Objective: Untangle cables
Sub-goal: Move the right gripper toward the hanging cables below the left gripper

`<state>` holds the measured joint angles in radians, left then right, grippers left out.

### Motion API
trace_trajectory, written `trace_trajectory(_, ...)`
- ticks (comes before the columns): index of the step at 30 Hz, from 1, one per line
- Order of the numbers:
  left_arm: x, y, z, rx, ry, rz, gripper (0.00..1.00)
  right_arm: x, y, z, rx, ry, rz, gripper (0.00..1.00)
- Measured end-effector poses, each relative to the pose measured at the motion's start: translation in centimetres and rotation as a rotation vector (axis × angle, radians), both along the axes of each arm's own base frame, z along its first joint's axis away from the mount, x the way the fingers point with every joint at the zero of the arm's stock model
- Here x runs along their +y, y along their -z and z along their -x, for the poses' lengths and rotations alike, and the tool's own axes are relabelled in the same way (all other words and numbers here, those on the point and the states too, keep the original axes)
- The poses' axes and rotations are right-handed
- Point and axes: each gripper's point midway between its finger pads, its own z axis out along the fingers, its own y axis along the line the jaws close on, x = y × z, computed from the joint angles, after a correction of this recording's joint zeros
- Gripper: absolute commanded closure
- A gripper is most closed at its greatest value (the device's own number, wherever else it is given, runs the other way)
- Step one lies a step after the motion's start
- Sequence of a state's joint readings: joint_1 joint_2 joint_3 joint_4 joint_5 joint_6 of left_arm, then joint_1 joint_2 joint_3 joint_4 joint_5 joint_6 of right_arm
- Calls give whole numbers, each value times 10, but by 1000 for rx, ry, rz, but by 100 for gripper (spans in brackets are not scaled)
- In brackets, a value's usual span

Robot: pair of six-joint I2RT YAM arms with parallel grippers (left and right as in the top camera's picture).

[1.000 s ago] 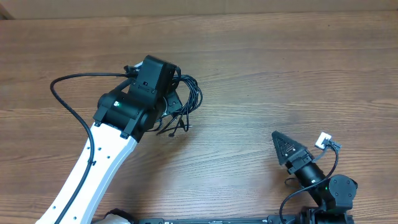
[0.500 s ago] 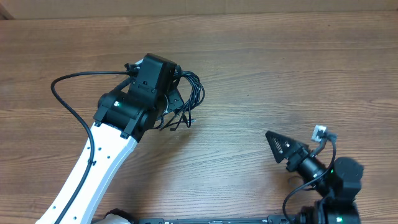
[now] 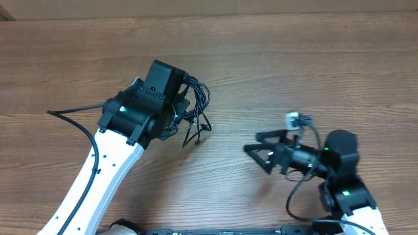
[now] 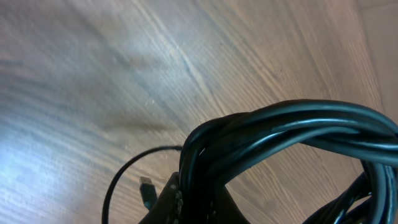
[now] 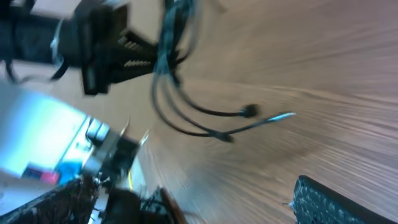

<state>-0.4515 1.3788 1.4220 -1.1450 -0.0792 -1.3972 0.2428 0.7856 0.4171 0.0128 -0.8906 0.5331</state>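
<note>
Overhead: cables (image 3: 198, 104) bunched in one tangled bundle, clamped tight in left pincer (image 4: 185, 200), loose plug ends (image 5: 250, 112) dangling just below it toward table (image 3: 307, 65). Right pincer (image 3: 258, 147) spread wide, empty, well apart from bundle, pointing toward it. No strand separated yet; by the look, barely begun, all strands left to pull free.

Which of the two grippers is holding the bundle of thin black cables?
The left gripper, shut on the bundle of thin black cables with strands dangling; the right gripper stands open and empty.
</note>
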Motion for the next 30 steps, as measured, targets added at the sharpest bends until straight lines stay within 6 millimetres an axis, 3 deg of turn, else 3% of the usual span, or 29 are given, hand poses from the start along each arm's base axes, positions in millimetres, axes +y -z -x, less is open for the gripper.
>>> trace_trajectory(9, -11, 7, 20, 105, 5, 78, 96, 73, -1, 10, -185, -79, 38, 0)
trace_trajectory(14, -21, 7, 26, 126, 28, 113, 96, 102, 11, 12, -219, -42, 76, 0)
trace_trajectory(19, -32, 9, 32, 148, 30, 131, 95, 114, 14, 16, -241, 8, 95, 1)
trace_trajectory(24, -40, 15, 34, 183, -10, 146, 96, 117, 27, 13, -235, 71, 147, 29)
trace_trajectory(26, -43, 18, 35, 196, -18, 149, 96, 115, 34, 9, -234, 101, 179, 48)
trace_trajectory(29, -44, 20, 35, 207, -30, 151, 96, 111, 40, 4, -226, 145, 210, 84)
trace_trajectory(30, -44, 20, 35, 207, -32, 151, 96, 110, 40, 2, -226, 154, 212, 91)
